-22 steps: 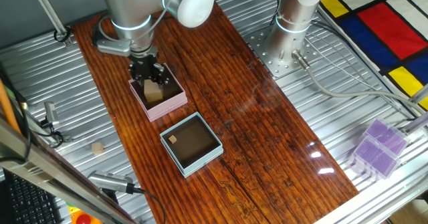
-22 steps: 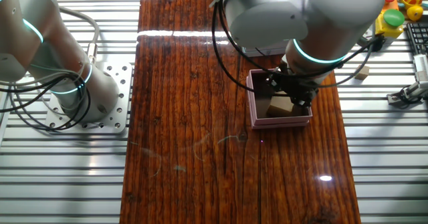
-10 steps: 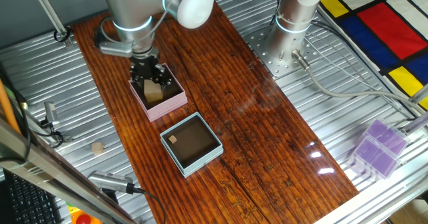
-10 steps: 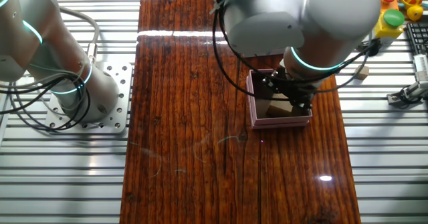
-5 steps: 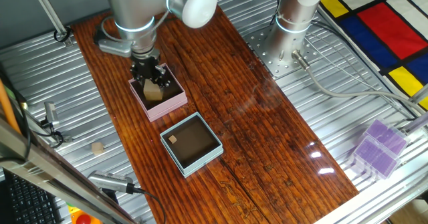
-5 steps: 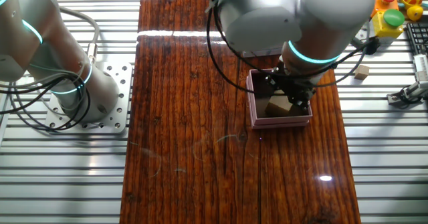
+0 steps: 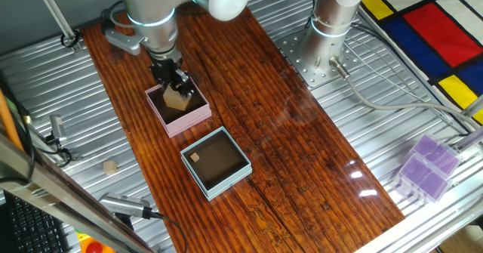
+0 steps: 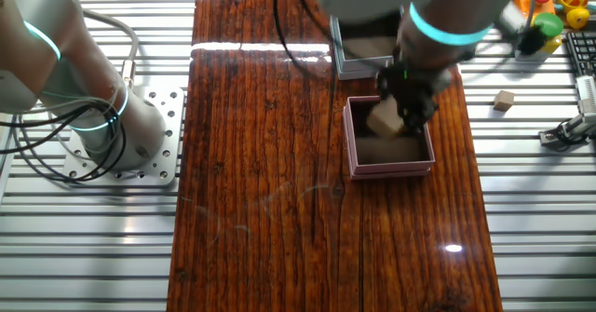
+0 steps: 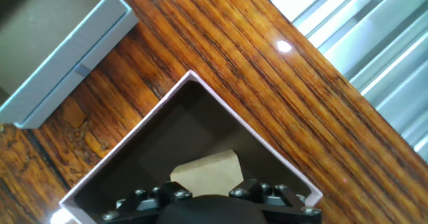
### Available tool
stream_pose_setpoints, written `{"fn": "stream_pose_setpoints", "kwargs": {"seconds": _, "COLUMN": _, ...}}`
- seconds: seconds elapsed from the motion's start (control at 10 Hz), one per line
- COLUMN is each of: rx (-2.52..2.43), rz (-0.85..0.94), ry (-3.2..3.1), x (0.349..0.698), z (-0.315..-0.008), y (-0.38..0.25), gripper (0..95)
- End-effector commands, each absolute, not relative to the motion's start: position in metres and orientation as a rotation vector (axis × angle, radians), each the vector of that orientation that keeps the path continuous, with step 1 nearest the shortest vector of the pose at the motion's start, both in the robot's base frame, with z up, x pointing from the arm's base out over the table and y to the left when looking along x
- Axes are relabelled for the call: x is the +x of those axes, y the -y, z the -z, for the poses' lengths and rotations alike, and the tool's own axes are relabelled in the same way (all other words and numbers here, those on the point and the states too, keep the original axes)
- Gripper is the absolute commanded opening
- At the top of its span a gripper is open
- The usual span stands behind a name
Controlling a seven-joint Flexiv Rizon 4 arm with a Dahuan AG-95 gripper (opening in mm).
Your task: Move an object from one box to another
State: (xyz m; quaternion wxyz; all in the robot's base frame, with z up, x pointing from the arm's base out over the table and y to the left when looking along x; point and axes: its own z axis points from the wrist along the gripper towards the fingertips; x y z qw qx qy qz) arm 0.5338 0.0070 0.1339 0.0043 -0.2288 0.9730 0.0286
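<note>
My gripper [image 7: 173, 87] is shut on the light tan wooden cube [image 7: 177, 100] and holds it just above the dark inside of the pink box [image 7: 190, 120]. In the other fixed view the cube [image 8: 385, 118] hangs over the pink box [image 8: 391, 169], with its shadow on the box floor. In the hand view the cube [image 9: 207, 170] sits between the fingers of my gripper [image 9: 207, 192], over the pink box [image 9: 221, 107]. The light blue box [image 7: 226, 185] stands beside the pink one, nearer the table's front; it also shows in the hand view [image 9: 60, 57].
A small tan block [image 7: 195, 158] lies inside the light blue box. Another small tan block [image 7: 111, 166] lies on the ribbed metal beside the wooden board. A second arm's base [image 7: 332, 26] stands at the far side. A purple case [image 7: 426, 166] lies at the right.
My gripper has risen with the cube in it. The cube has come up off the pink box's floor. The boxes have not moved.
</note>
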Motion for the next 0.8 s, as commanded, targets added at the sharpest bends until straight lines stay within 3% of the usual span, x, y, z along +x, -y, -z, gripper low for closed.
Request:
{"fn": "stream_pose_setpoints", "kwargs": {"seconds": 0.1, "rx": -0.386, "rz": -0.100, "ry": -3.132, "x": 0.5218, "z": -0.1638, "y": -0.0491, "gripper": 0.0}}
{"fn": "stream_pose_setpoints", "kwargs": {"seconds": 0.4, "rx": -0.204, "rz": -0.103, "ry": -3.176, "x": 0.5218, "z": -0.1638, "y": -0.0491, "gripper": 0.0}}
{"fn": "stream_pose_setpoints", "kwargs": {"seconds": 0.8, "rx": -0.429, "rz": -0.049, "ry": -3.177, "x": 0.5218, "z": -0.1638, "y": -0.0491, "gripper": 0.0}}
